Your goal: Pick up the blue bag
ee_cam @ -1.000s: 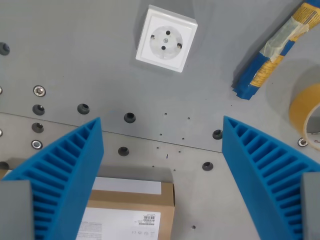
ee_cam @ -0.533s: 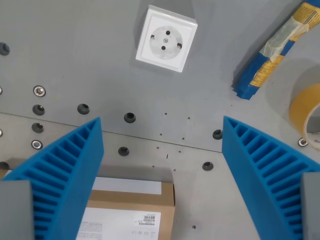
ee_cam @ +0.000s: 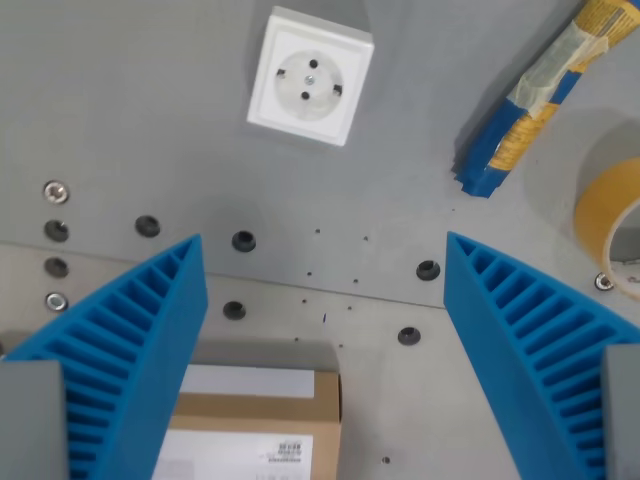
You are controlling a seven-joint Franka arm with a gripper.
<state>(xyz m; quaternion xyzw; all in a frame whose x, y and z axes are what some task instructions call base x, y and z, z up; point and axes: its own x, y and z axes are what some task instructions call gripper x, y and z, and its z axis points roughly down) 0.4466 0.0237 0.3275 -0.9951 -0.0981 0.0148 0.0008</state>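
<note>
1. The blue bag [ee_cam: 535, 100] lies toward the worktop's [ee_cam: 150, 100] far right corner in the wrist view, angled, its upper end cut off by the picture's top edge; yellow print and pale tape cover part of it.
2. A roll of yellow tape [ee_cam: 610, 220] sits just beside the bag, cut off at the wrist view's right edge.
3. A cardboard box [ee_cam: 255, 425] with a white label lies at the near edge, partly hidden behind the tool's finger [ee_cam: 130, 350] and cut off at the bottom.
4. The tool [ee_cam: 325, 350] hangs above the worktop with its blue ribbed fingers wide apart, nothing between them.
5. Compared with half a second ago, the whole scene sits slightly further left and the white socket [ee_cam: 310, 77] higher: the camera has moved, not the things.
</note>
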